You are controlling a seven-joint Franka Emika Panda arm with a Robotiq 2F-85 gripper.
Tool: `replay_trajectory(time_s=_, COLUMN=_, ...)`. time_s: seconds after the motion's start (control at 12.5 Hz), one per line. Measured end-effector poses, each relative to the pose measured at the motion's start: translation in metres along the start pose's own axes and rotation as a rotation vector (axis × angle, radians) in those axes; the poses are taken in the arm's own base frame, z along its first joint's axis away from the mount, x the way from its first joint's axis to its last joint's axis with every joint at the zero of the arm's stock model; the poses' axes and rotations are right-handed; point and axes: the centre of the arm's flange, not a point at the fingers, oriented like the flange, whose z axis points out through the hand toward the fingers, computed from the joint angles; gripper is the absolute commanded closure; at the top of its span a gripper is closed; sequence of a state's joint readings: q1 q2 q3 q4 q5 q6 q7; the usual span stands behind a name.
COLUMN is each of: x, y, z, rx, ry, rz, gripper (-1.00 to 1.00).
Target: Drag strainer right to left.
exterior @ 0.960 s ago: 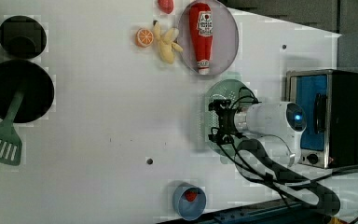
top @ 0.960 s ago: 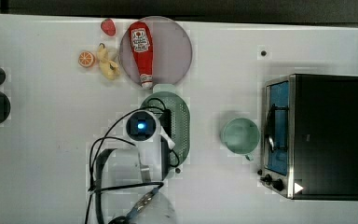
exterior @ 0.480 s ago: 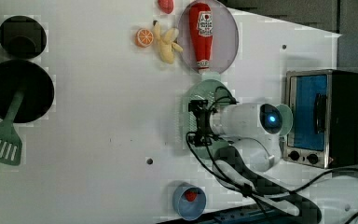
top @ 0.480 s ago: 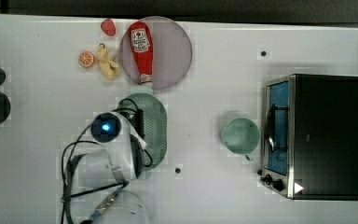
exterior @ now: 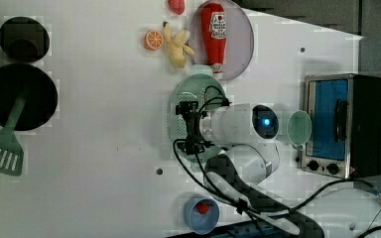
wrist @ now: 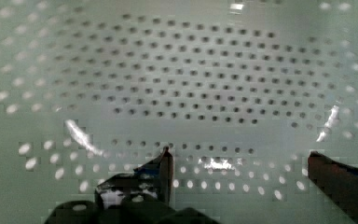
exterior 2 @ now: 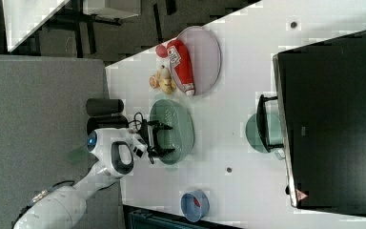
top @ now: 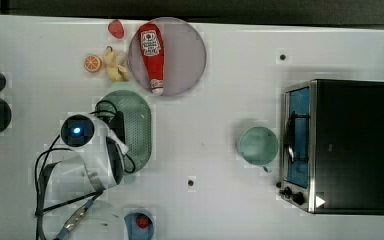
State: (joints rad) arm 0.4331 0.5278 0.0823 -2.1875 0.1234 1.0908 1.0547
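While gripper (exterior 2: 158, 139) hangs inside strainer (top: 139, 127), fingers spread wide apart, nothing between them; perforated wall behind both fingertips (wrist: 164, 164) in wrist view. Strainer flat on white table (top: 220, 60), just below grey-lilac plate (top: 182, 55) in top view, nearly touching plate rim. Ketchup bottle (top: 151, 50) lies on plate. Mint cup (top: 258, 145) well to strainer's right in top view, beside toaster oven (top: 337, 145). Blue bowl (top: 139, 223) below strainer.
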Motion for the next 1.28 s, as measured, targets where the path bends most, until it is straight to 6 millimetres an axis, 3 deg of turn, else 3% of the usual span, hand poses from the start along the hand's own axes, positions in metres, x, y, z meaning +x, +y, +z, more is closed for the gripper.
replay_trajectory(time_s=0.32, x=-0.049, y=-0.006, z=0.006, rx=-0.01, ry=-0.03, rz=0.014, gripper=-1.0)
replay_trajectory(time_s=0.56, x=-0.068, y=-0.002, z=0.007, rx=-0.022, ry=-0.025, rz=0.069, gripper=-1.0)
replay_trajectory(time_s=1.12, x=-0.129, y=-0.017, z=0.011, rx=-0.001, ry=-0.097, rz=0.07, gripper=-1.0)
replay_trajectory(time_s=1.28, x=-0.136, y=-0.012, z=0.014, rx=-0.011, ry=-0.101, rz=0.083, gripper=-1.0)
